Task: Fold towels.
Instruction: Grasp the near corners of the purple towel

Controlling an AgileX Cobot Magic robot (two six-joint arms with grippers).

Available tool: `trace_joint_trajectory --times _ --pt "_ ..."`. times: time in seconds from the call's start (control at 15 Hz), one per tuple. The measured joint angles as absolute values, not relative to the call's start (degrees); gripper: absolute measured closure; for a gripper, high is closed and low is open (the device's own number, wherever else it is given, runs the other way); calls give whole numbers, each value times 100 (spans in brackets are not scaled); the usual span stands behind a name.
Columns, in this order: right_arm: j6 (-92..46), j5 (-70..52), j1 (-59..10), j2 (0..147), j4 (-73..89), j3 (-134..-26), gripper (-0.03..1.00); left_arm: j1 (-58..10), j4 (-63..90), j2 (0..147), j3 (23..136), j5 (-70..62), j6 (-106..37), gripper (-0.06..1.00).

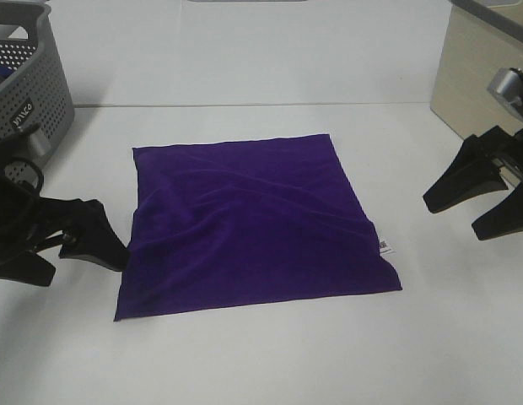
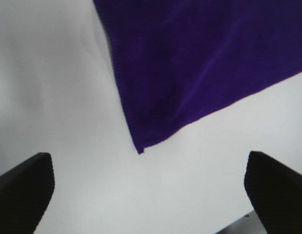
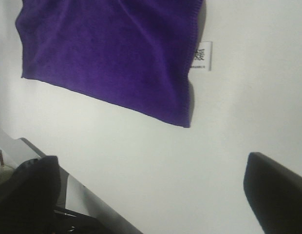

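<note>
A white table [image 1: 270, 363] fills most of the exterior high view. At its far right stands a beige box [image 1: 481, 76], of which only one side shows and none of the inside. At the far left stands a grey perforated basket [image 1: 29, 80]. A bit of blue shows over its rim, too little to say what it is. The deep purple towel [image 1: 253, 228] lies spread out in the middle of the table, one layer, with soft wrinkles toward its left side. The left gripper [image 2: 148, 154] sits just beside the towel's left edge, its jaws wide apart and holding nothing, the near left corner ahead of them. The right gripper [image 1: 451, 221], also spread and holding nothing, is well apart from the right edge. A small white tag [image 3: 202, 54] sticks out of that edge near the front corner.
</note>
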State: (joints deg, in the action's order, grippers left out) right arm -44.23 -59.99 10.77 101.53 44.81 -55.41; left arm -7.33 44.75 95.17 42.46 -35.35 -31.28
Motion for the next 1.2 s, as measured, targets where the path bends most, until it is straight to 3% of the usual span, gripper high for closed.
trace_joint_trajectory --times 0.53,1.2 --pt "-4882 -5953 1077 11900 4767 -6085 -2 -733 5065 10858 4652 -3512 -4045 -4" --pt "-5105 -6136 1077 12204 5202 -6154 -1 -733 5237 10915 4664 -3541 -4137 -4"
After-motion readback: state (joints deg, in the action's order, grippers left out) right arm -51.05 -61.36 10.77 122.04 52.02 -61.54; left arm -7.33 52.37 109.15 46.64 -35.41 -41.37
